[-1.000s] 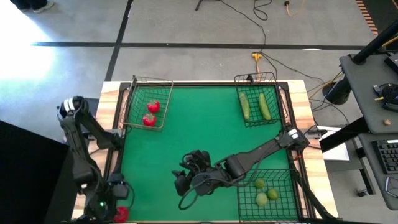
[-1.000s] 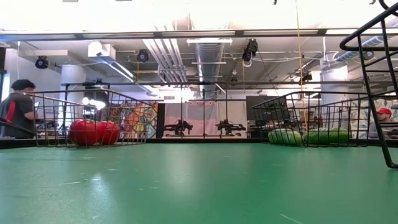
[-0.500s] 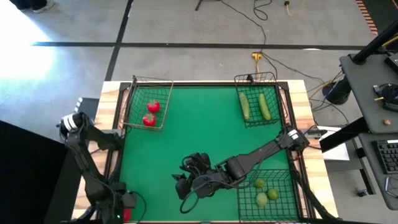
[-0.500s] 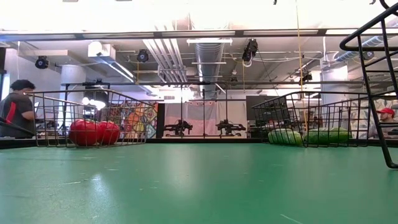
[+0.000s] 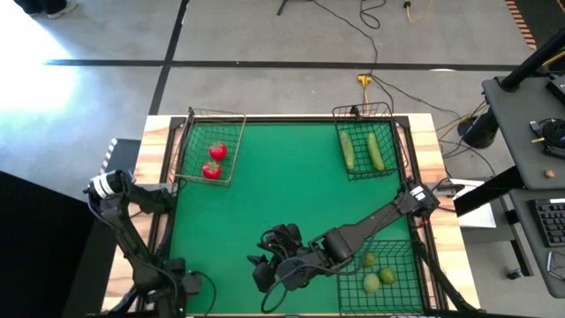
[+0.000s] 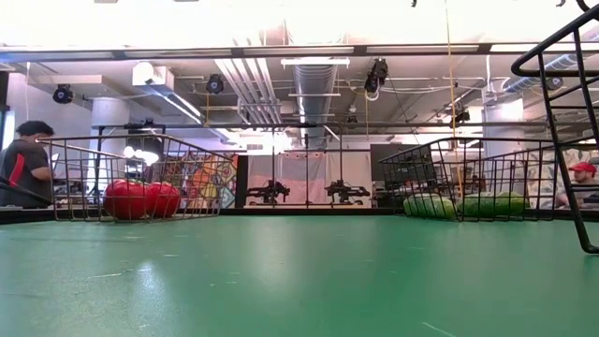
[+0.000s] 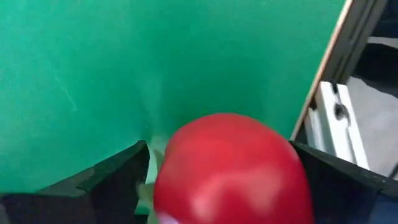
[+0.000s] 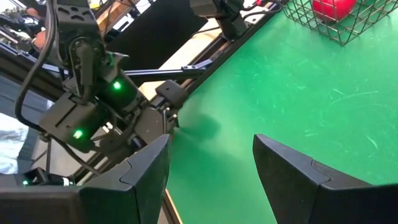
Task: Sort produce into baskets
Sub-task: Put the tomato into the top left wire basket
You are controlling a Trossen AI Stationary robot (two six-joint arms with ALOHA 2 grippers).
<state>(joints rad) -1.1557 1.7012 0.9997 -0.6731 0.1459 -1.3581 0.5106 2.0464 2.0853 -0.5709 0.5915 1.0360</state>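
While we look down on the green mat [image 5: 282, 194], we use it as the landmark for every place below.

Left gripper [image 7: 217, 180]: at the mat's near left corner, just by the edge; in the left wrist view its fingers [image 7: 106, 183] are clenched on a tomato [image 7: 231, 168], which fills the gap between them, with the mat's edge and a pale frame just beside it.

Right gripper [image 5: 269, 269]: over the near middle of the mat, arm reaching in from the right side; in the right wrist view we see its fingers [image 8: 140, 171] spread partway apart with nothing between them, so it is released.

Tomato basket [image 5: 196, 168]: at the mat's far left corner; two tomatoes [image 5: 214, 161] lie in it, close together.

Cucumber basket [image 5: 388, 141]: at the mat's far right corner; two cucumbers [image 5: 363, 150] lie in it side by side, running lengthwise.

Lime basket [image 5: 404, 274]: at the mat's near right corner; three limes [image 5: 378, 274] lie in it near its left wall.

Bench [image 5: 424, 159]: pale wood shows around the mat's rim.

Person [image 6: 23, 159]: in the low view, well beyond the mat at far left, in a dark top.
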